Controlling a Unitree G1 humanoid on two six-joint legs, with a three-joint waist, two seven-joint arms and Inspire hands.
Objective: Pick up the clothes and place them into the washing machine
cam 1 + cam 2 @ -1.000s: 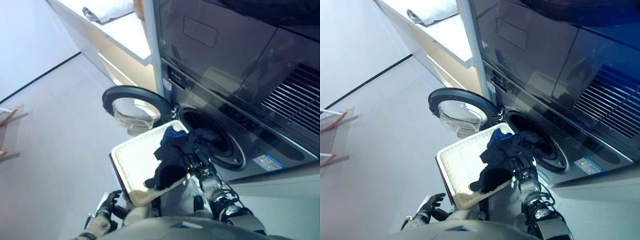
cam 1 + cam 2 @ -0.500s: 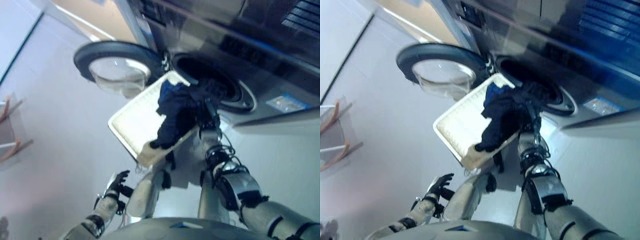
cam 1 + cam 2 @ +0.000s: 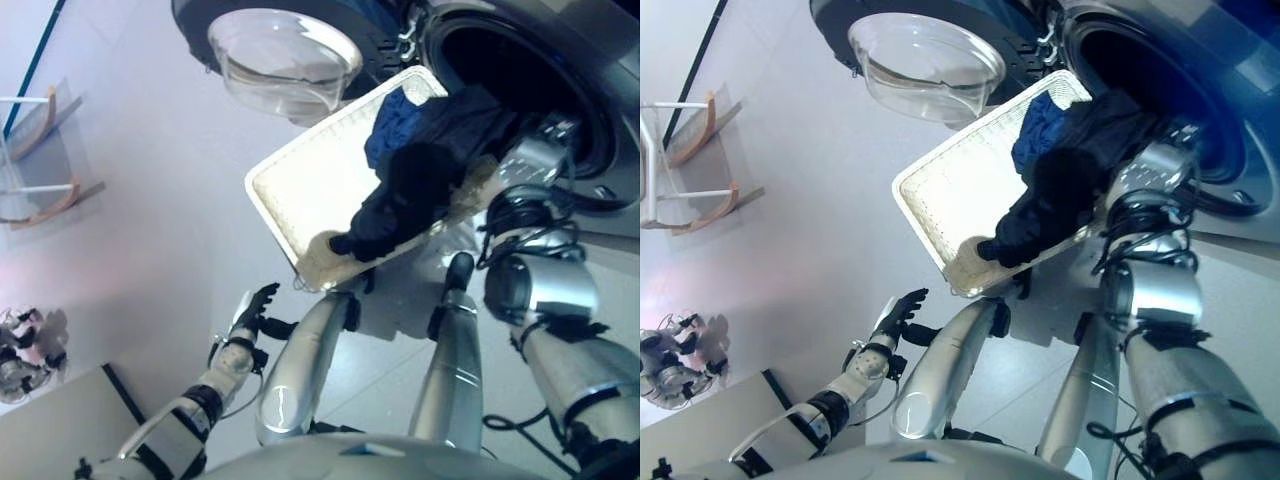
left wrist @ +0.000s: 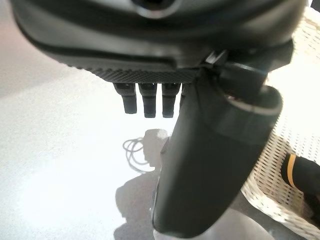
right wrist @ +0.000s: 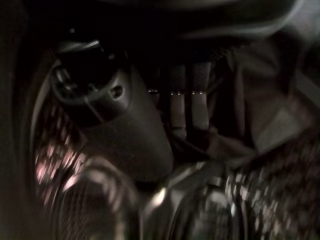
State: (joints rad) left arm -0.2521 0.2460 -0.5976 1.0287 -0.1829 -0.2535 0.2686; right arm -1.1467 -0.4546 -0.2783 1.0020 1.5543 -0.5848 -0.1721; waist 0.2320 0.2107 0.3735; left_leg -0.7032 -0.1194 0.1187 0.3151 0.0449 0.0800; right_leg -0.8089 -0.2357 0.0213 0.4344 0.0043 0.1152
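- Feeding the dark clothes (image 3: 425,185) towards the drum is the step in hand: the bundle lies draped from the far corner of the white basket (image 3: 300,190) up to the lip of the washing machine (image 3: 1230,120), partly over the basket's rim and partly at the dark opening
- The right hand (image 5: 187,107) is inside the drum mouth, as its wrist view shows perforated metal around it; its fingers run fairly straight against dark cloth, but whether they pinch that cloth cannot be told in the gloom
- The left hand (image 3: 250,310) hangs low beside the body, close to the basket's near corner, fingers loosely spread and holding nothing
- The round glass door (image 3: 285,60) stands swung open beside the opening, clear of the basket's path
- A rocking chair (image 3: 690,150) stands on the floor off to the robot's left, apart from the work
- By the look of it the load is only partway in: a good share of the fabric is outside, lying on the basket
- The next move likely calls for the right hand to draw the cloth deeper into the drum, then gather the trailing part off the basket so nothing hangs over the door seal
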